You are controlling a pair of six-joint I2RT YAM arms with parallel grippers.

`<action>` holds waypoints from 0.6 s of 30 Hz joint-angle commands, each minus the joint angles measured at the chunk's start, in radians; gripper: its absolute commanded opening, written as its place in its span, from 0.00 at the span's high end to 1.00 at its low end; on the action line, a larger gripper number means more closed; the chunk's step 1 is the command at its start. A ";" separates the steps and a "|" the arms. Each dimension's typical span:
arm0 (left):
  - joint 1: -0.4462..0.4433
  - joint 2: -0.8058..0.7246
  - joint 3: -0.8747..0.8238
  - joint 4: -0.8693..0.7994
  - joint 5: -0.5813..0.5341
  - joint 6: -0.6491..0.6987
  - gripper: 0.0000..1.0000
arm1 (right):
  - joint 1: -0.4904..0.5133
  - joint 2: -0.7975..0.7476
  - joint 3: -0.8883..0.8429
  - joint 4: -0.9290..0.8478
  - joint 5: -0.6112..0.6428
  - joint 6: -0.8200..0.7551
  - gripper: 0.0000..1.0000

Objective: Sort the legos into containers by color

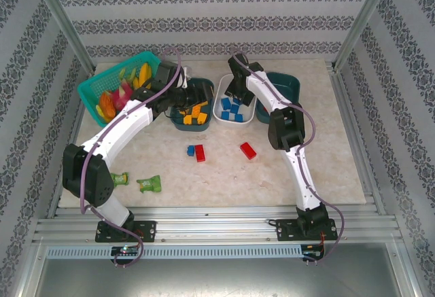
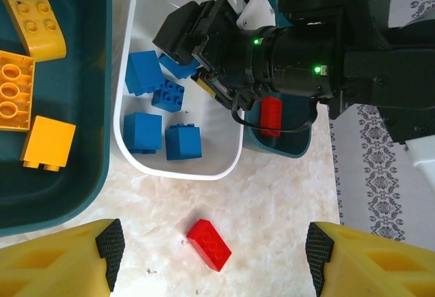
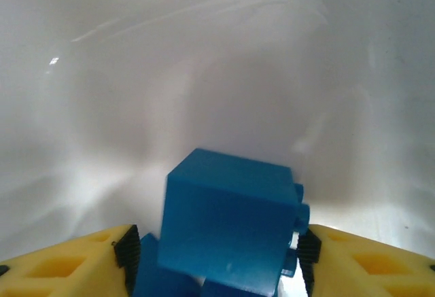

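A pale marble table (image 1: 326,168) is seen from above, with three shallow tubs in a row at the upper middle of the frame. The left teal tub (image 1: 190,128) holds yellow-orange bricks (image 1: 194,113). The white tub (image 1: 234,121) in the centre holds blue bricks (image 1: 234,109). The right teal tub (image 1: 289,83) is partly covered by the right arm (image 1: 292,130).

Three bricks lie loose on the table below the tubs. A loose blue brick (image 1: 192,150) touches a loose red brick (image 1: 200,153) near the centre. A second red brick (image 1: 248,150) lies apart to their right. A bright teal basket (image 1: 92,90) of toy fruit (image 1: 112,100) stands at the upper left. Two green packets (image 1: 149,184) lie at the lower left.

In the left wrist view, the left claw (image 2: 214,256) hangs high over the right edge of the left teal tub. Its yellow fingers (image 2: 54,270) sit in the two bottom corners of the frame, spread wide and holding nothing. The second red brick lies on the table between them. At the right of this view, one red brick (image 2: 270,115) rests inside the right teal tub.

In the right wrist view, the right claw (image 3: 217,253) is low inside the white tub, whose white wall covers the top of the frame. A tilted blue brick (image 3: 228,232) sits between its yellow fingertips (image 3: 367,263) on top of other blue pieces. The right pad meets the brick's studs, while a thin gap shows at the left pad. The claw is not clamped on the brick.
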 commanded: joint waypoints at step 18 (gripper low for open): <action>-0.068 -0.491 -0.559 0.047 0.019 -0.029 0.25 | 0.103 -0.994 -1.050 0.125 -0.096 -0.637 0.21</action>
